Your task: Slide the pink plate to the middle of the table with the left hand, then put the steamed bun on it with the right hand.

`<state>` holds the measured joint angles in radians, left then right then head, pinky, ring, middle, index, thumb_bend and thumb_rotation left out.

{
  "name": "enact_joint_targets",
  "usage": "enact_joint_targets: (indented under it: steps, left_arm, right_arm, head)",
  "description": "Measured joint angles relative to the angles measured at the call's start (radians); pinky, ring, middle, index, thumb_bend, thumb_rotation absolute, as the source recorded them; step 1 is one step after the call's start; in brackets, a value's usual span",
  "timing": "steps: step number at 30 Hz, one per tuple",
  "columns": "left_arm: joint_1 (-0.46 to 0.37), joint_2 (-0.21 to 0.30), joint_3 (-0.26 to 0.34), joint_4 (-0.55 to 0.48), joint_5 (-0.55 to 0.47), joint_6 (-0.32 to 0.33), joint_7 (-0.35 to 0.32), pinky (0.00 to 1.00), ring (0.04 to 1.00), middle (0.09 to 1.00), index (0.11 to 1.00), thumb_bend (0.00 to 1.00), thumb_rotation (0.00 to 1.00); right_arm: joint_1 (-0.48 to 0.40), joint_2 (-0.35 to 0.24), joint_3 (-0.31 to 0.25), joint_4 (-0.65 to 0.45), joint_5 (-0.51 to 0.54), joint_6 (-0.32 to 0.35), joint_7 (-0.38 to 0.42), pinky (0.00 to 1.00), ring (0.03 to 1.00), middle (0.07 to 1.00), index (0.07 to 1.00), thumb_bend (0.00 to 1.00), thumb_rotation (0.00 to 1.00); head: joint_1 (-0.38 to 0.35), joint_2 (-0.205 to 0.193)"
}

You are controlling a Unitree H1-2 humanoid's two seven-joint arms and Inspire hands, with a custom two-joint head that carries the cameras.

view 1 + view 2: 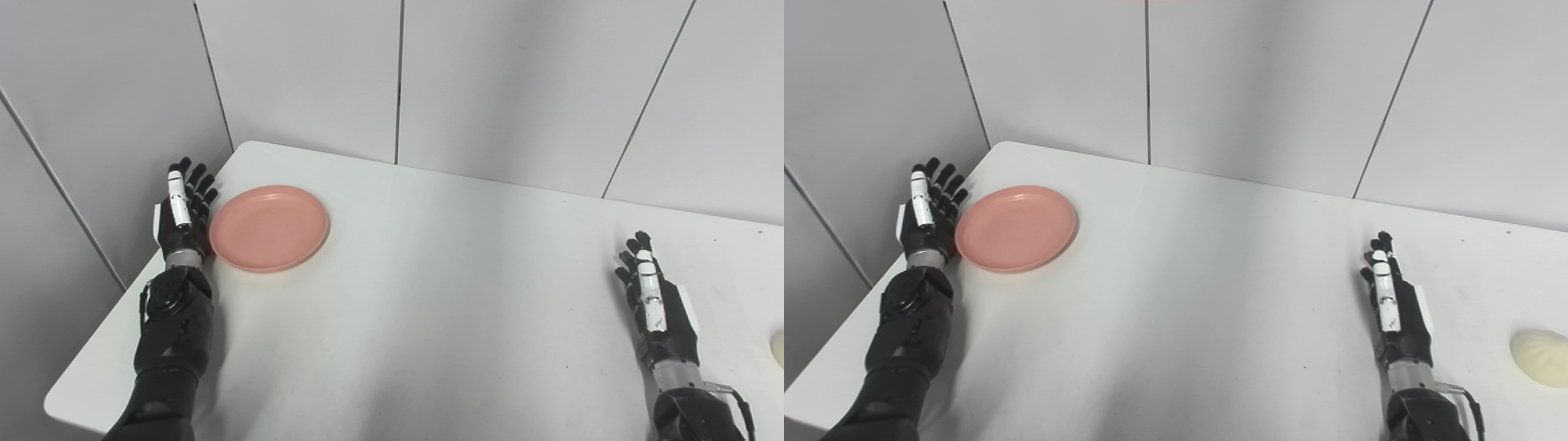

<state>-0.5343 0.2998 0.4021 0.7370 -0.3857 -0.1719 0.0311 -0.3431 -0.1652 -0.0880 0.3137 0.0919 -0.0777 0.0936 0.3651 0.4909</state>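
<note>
Pink and glossy, the plate (269,228) is round and shallow with a low raised rim, empty, lying flat at the far left of the white counter (429,294), close to its back corner. No writing or brand mark can be read on it or anywhere else. Just beside its left rim stands the left hand (184,214), edge-on with fingers straight and spread, holding nothing; whether it touches the rim cannot be told. Well apart, on the right side, the right hand (1393,312) rests with fingers extended, also empty. Beyond it, near the right edge, sits the steamed bun (1540,357), pale cream and pleated.
</note>
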Motion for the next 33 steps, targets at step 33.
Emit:
enact_joint_targets:
  steps: [33]
  left_arm:
    - [-0.026,-0.099,-0.184,-0.054,0.068,0.084,-0.099,0.9,0.879,0.884,0.886,0.41,1.0]
  right_arm:
    - [0.006,0.004,-0.002,-0.002,-0.018,0.001,-0.032,0.97,0.951,0.96,0.973,0.15,1.0]
  head:
    - [-0.075,0.011]
